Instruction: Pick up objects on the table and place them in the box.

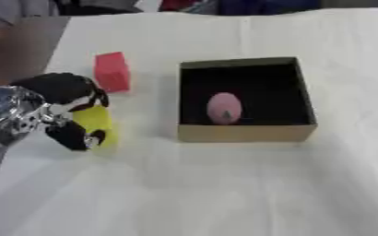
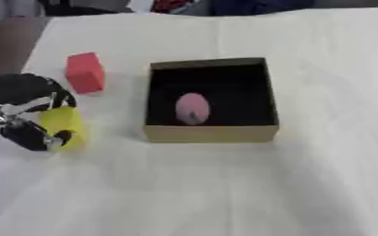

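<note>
A yellow block (image 1: 95, 123) stands on the white table at the left, and my left hand (image 1: 67, 110) has its black fingers and thumb curled round it from the left side. Behind it a red block (image 1: 111, 71) stands upright, apart from the hand. The brown cardboard box (image 1: 245, 132) with a black inside sits at the centre, and a pink egg-shaped object (image 1: 224, 108) lies inside it near the front wall. A bit of my right hand shows at the top right edge of the right eye view.
A white cloth (image 1: 224, 193) covers the table, with open room in front of the box and to its right. The table's left edge (image 1: 55, 41) runs close behind my left arm. People's clothes show at the far edge.
</note>
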